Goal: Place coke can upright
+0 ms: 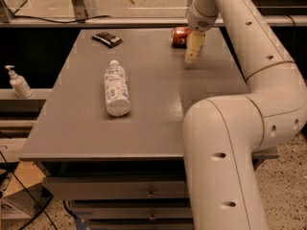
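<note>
This looks like a robotics lab or test bay. A plain grey flat-topped metal table [144,128] with shallow drawers [120,191] beneath it stands on a speckled terrazzo floor [284,195]. A loose black cable [53,19] trails along the ledge at 11 o'clock. A brown cardboard box [17,182] sits on the floor at 8 o'clock, and a white pump bottle [18,83] at 9 o'clock. The robot's cream gripper [192,51] hangs over the table's far part, at 1 o'clock.
</note>
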`<move>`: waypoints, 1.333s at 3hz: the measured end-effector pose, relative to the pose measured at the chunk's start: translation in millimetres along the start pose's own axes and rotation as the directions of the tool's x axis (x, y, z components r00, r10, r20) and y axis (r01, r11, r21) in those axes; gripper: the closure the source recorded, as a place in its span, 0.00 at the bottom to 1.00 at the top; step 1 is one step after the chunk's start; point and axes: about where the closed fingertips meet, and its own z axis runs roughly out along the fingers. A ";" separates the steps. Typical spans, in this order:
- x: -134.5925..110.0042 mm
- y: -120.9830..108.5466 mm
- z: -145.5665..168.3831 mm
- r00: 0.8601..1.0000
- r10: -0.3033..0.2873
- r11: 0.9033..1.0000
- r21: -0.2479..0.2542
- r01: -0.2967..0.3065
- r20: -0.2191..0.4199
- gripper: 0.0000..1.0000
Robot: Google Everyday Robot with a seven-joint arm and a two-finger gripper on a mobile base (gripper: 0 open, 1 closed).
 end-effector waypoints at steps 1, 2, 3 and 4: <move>-3.7 0.8 8.3 1.000 -0.007 1.000 -0.013 0.007 -0.003 0.00; -8.2 0.7 15.2 0.999 -0.027 0.999 -0.022 0.027 -0.019 0.00; -7.5 0.9 19.1 0.999 -0.033 0.999 -0.028 0.032 -0.031 0.00; -3.1 1.7 20.3 0.999 -0.015 0.999 -0.031 0.014 -0.032 0.18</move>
